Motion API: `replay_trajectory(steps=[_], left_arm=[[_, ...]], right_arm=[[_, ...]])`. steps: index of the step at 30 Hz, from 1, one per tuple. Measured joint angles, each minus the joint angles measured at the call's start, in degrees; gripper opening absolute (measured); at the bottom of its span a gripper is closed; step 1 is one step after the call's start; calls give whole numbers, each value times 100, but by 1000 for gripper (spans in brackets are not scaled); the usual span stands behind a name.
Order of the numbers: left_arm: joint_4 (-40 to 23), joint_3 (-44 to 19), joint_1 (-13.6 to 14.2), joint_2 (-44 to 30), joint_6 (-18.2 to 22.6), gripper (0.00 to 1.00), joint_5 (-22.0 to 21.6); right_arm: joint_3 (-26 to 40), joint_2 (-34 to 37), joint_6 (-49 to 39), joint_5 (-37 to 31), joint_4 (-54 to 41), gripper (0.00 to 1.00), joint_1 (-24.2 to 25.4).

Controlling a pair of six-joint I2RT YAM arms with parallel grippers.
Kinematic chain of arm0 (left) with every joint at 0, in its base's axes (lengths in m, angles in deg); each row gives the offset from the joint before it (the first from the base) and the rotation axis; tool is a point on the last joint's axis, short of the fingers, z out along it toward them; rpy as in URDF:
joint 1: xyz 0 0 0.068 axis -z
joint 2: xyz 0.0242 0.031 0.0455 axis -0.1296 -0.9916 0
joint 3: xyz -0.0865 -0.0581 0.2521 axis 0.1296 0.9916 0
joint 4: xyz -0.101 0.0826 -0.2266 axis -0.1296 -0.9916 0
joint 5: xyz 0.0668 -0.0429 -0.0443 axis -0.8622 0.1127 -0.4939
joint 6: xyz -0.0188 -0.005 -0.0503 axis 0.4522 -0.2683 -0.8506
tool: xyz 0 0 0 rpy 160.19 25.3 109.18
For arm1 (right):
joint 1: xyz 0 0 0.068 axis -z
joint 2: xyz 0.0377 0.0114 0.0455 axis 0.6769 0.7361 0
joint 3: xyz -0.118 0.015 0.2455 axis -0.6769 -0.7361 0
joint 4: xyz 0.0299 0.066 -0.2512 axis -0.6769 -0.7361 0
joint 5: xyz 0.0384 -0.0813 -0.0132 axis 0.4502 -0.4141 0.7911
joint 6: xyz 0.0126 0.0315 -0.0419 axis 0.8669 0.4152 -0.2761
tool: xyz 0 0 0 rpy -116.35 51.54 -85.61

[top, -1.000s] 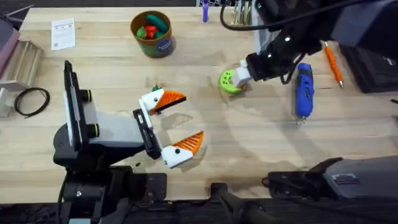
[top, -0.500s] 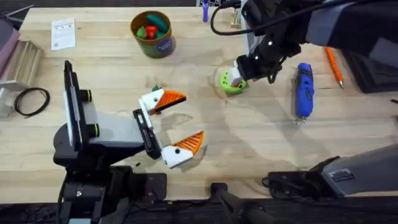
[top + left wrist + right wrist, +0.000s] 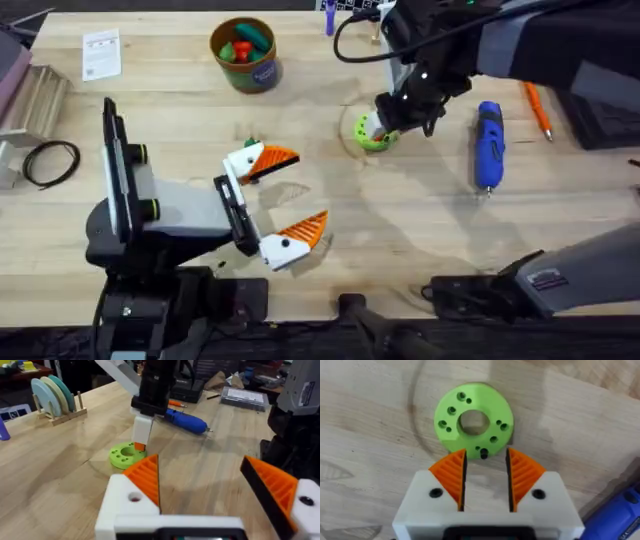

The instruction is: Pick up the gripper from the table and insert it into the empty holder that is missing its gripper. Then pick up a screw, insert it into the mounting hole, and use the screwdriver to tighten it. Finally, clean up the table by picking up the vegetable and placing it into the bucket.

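Overhead, the right gripper hangs directly above the green ring-shaped disc, its orange pads parted by a narrow gap with nothing between them. Just beside it lies the blue screwdriver. Farther off, the left gripper rests with its fingers spread wide and empty, and beyond it stands the bucket, holding toy vegetables.

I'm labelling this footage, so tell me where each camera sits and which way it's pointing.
Overhead: above the arm bases, looking down and forward at the table; both arms show.
Left wrist: on the left arm, looking across the table at the green disc; its left claw open.
Right wrist: looking down at the disc; right claw open.
Shared by all views: the disc; the blue screwdriver.
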Motion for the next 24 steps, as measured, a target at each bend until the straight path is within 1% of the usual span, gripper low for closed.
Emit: replay_trajectory(steps=[3,5,16,24], left_arm=[[0,0,0,0,0,986,0],[0,0,0,0,2,986,0],[0,0,0,0,1,985,0],[0,0,0,0,0,985,0]], right_arm=[[-16,1,13,1,14,422,-52],[-20,0,15,-1,30,380,-75],[-46,47,16,-1,45,320,-84],[-79,118,17,-2,122,246,-84]])
